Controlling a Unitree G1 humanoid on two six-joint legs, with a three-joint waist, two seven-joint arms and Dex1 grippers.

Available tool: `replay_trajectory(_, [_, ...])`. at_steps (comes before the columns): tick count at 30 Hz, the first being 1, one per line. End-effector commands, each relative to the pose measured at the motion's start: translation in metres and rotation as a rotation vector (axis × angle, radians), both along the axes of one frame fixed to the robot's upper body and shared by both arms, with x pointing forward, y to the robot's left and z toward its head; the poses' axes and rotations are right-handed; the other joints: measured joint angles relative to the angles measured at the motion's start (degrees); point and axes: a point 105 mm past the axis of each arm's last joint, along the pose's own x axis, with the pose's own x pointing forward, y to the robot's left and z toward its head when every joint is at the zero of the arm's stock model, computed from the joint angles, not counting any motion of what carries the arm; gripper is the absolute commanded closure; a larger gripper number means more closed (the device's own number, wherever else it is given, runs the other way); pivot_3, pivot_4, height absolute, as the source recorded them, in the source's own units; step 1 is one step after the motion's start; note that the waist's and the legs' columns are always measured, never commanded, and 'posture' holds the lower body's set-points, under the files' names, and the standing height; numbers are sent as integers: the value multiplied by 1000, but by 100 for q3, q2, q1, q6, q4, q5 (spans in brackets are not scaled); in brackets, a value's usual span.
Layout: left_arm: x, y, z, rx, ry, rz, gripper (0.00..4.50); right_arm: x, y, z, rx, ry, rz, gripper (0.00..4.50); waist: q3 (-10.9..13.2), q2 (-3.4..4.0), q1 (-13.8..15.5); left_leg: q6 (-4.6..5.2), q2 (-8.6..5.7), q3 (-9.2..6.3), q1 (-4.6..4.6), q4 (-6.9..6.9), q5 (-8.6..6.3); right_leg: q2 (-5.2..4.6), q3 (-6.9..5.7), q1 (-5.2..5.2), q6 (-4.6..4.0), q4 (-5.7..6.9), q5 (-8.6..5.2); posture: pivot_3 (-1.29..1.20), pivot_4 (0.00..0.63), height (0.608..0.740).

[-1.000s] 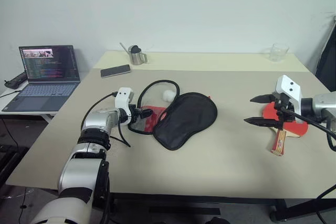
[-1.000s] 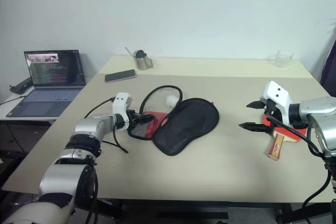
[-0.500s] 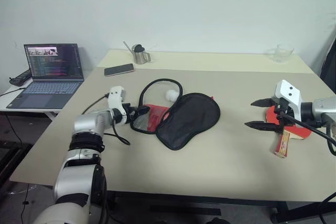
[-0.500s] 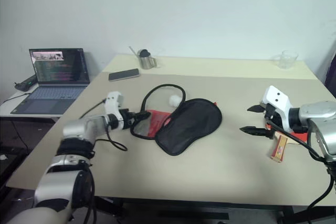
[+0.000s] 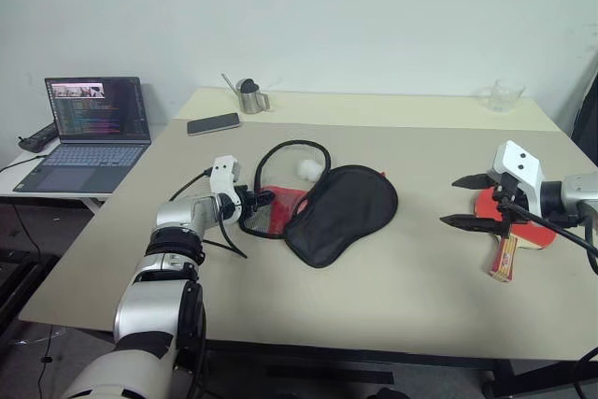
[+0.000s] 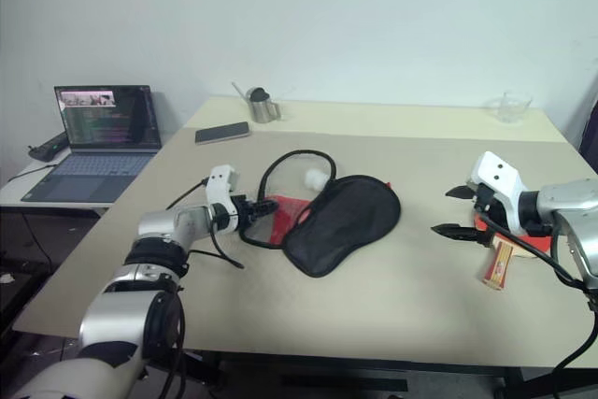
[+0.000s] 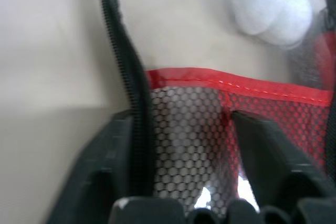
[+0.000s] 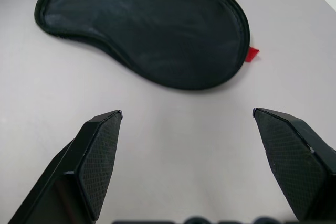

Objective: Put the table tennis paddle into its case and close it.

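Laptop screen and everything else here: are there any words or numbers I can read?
None can be read.
laptop: rows of coloured text on its screen, too small to read.
phone: screen dark, no text.
case and table tennis paddle: no lettering legible.

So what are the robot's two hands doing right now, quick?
Left hand: at the edge of the case, fingers either side of its mesh and zipper; can't tell if it's gripping.
Right hand: open, holding nothing, beside the paddle.
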Motion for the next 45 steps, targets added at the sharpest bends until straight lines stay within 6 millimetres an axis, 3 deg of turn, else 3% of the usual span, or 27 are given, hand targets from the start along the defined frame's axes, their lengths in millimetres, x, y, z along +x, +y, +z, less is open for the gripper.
replay_trajectory(1, [4,-4,19,-27,-50,-19,2759,-3,1,20,-7,-69,10,102,2,-3,-2,0,0,0,-1,0,0,0,0,-1,0,0,0,0,150,740])
replay_trajectory(6, [1,7,18,-28,-41,46,4471,-2,1,20,-7,-73,9,102,3,-5,-10,0,0,0,-1,0,0,0,1,-1,0,0,0,0,150,740])
replay_trajectory(11, [-1,6,23,-46,-57,102,4471,-3,0,20,-8,-74,5,102,3,-5,-24,0,1,0,0,-1,0,0,3,-3,0,1,0,0,150,740])
replay_trajectory(23, [-13,-41,43,-108,-162,158,4471,-3,-2,20,-10,-75,-2,102,5,-9,14,-1,1,5,0,0,0,0,7,-1,0,-1,0,0,150,740])
replay_trajectory(28, [-12,-46,49,-140,-224,285,4471,-3,0,18,-7,-73,3,102,6,-11,30,-1,1,6,1,1,0,0,7,1,1,-2,1,0,150,740])
replay_trajectory(38, [-11,-42,40,-150,-238,441,4471,-2,1,19,-9,-72,13,102,7,-12,72,-2,2,10,1,2,0,0,9,1,2,-2,1,0,150,740])
replay_trajectory(45, [-10,-63,47,-143,-261,430,4471,-1,3,20,-5,-78,20,102,8,-13,122,-2,2,11,0,2,0,0,8,1,2,-3,1,0,150,740])
